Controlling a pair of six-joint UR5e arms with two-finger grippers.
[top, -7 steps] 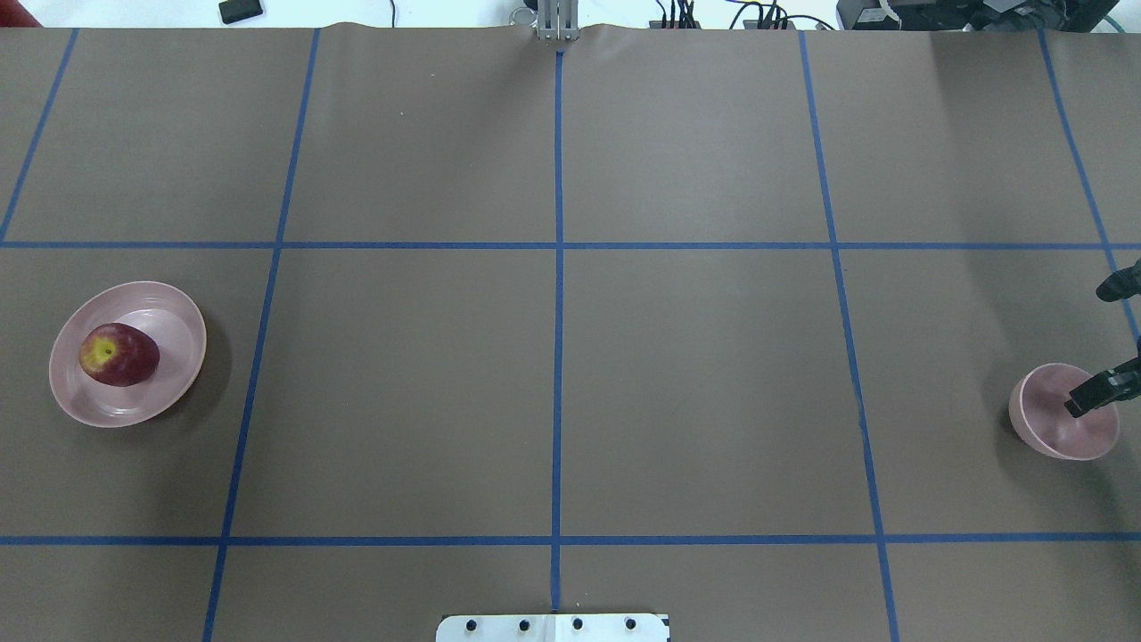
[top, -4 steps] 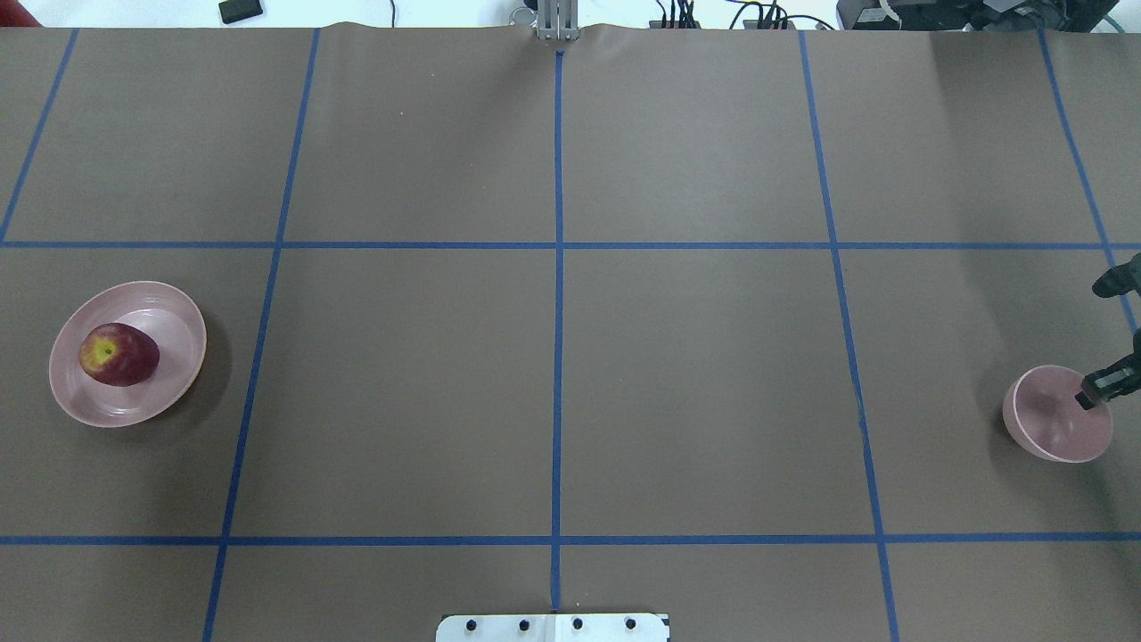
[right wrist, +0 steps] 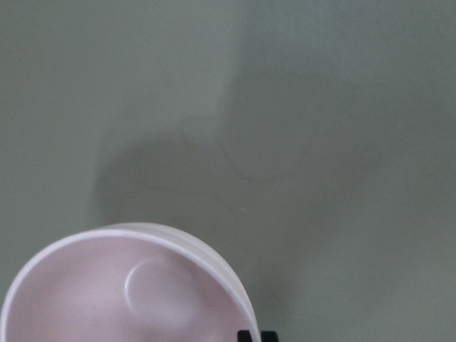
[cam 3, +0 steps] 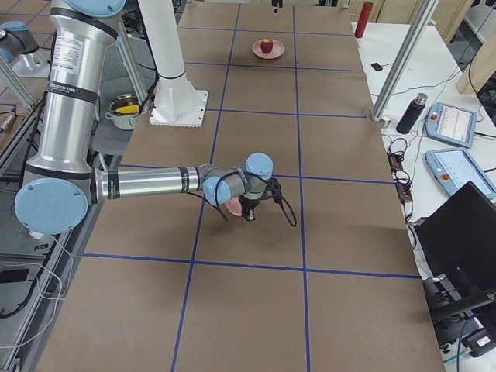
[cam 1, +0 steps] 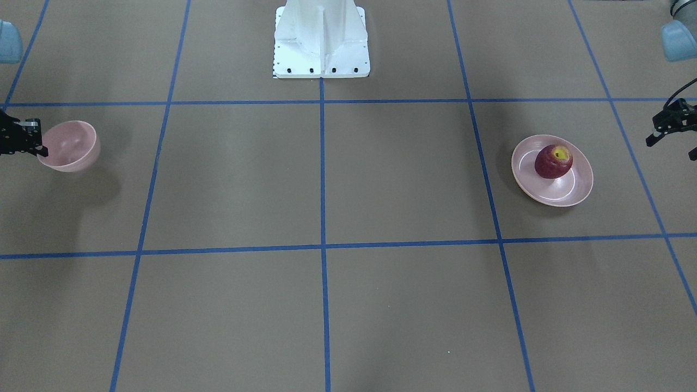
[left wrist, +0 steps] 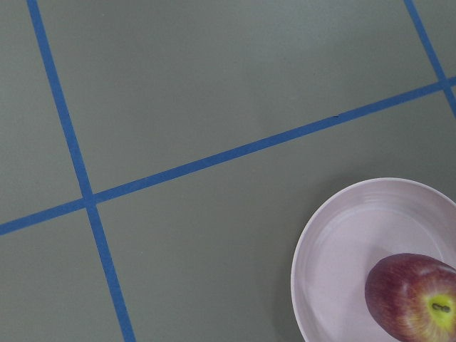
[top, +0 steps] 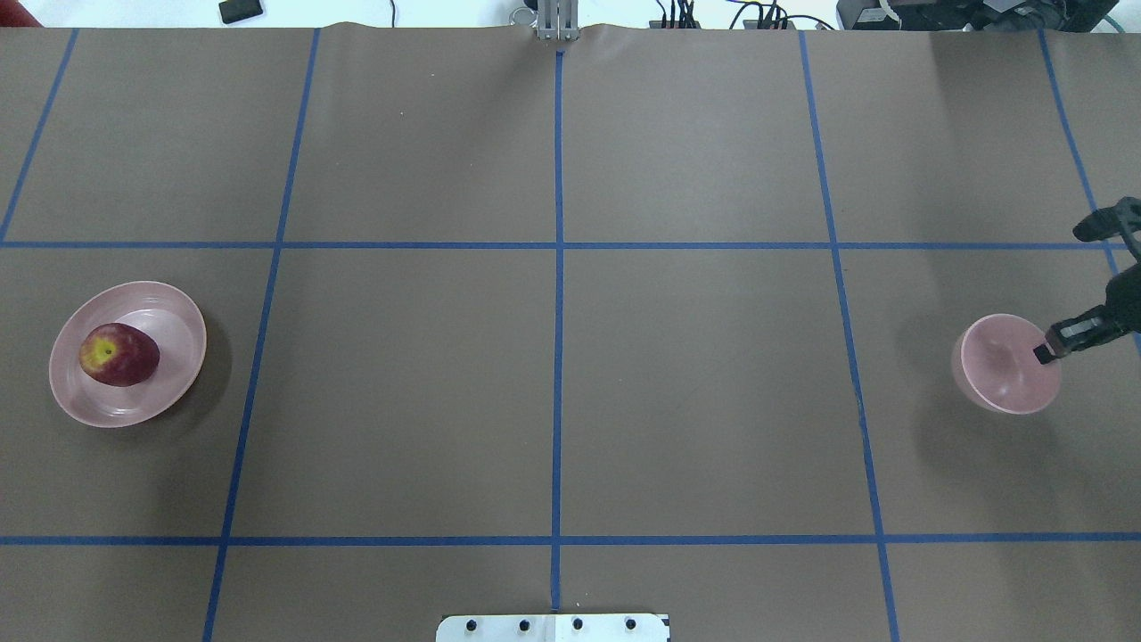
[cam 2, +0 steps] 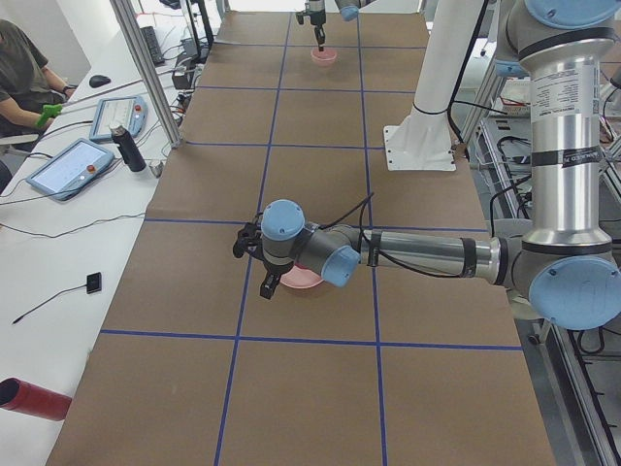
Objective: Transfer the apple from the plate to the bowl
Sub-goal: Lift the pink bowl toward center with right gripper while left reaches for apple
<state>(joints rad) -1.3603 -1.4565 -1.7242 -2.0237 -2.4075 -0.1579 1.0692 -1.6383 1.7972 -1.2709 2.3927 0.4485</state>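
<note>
Both right gripper (top: 1041, 354) fingers clamp the tilted bowl (top: 994, 370) rim; left gripper (cam 1: 671, 148) fingers spread; apple (top: 119, 354) lies sideways on plate (top: 181, 357).

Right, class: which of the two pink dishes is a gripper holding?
The small deep bowl, pinched at its rim by the right gripper. The wider, shallow plate lies ungripped with the apple on it.

Left arm: stretched long and low from the base toward the table's left end, forearm close to level. Left gripper (cam 2: 253, 264): hangs well above the surface, fingers spread apart, holding nothing. Right arm: extended low toward the table's right end. Right gripper (top: 1041, 353): clamped on the rim of the bowl (top: 998, 367), which it holds tilted and clear of the tabletop.
</note>
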